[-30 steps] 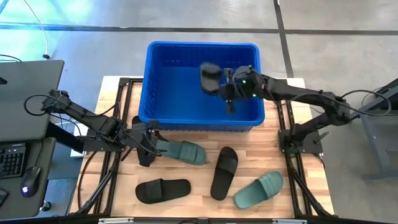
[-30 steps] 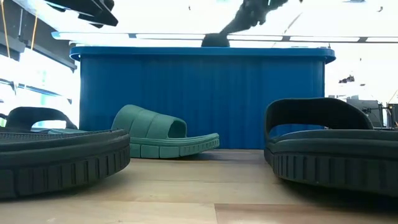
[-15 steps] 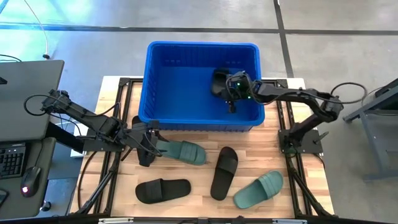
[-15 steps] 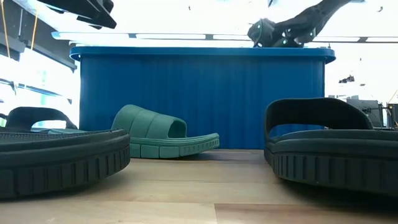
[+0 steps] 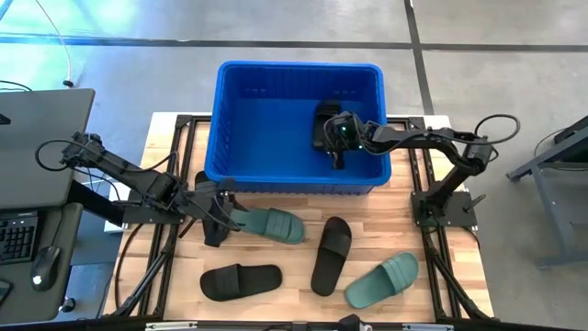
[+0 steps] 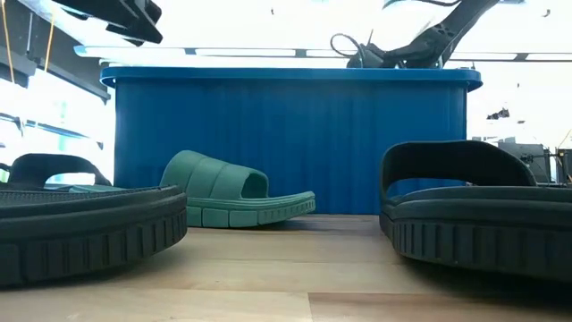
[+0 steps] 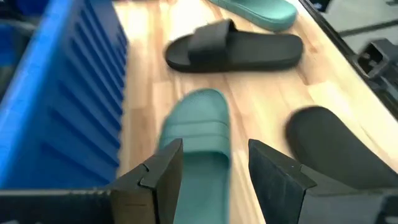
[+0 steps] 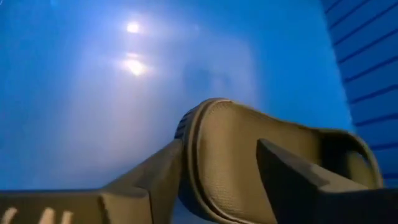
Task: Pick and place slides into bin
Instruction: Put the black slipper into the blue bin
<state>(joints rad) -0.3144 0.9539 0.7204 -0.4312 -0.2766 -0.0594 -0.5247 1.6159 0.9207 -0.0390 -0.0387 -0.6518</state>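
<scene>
The blue bin (image 5: 299, 75) stands at the table's far side. Inside it, near its right wall, lies a black slide (image 5: 323, 119). My right gripper (image 5: 338, 140) reaches down into the bin, open, with one finger on each side of that slide's heel rim. A green slide (image 5: 273, 224) lies flat on the table in front of the bin. My left gripper (image 5: 220, 214) is high over its heel end, open. My right gripper has one finger (image 8: 155, 171) outside the black slide's heel rim (image 8: 193, 140) and the other over its footbed. I cannot tell whether either finger touches it. The slide lies low in the bin.
Near the table's front edge lie a black slide (image 5: 241, 280), another black slide (image 5: 332, 255) and a second green slide (image 5: 382, 279). A keyboard and a mouse (image 5: 44, 265) sit on a desk to the left. The bin's near wall (image 6: 286, 143) stands close behind the green slide.
My right gripper has gone down into the bin with the black slide, drawing toward the bin's right wall. The slide, earlier held up above the rim, now sits below the rim inside the bin.
</scene>
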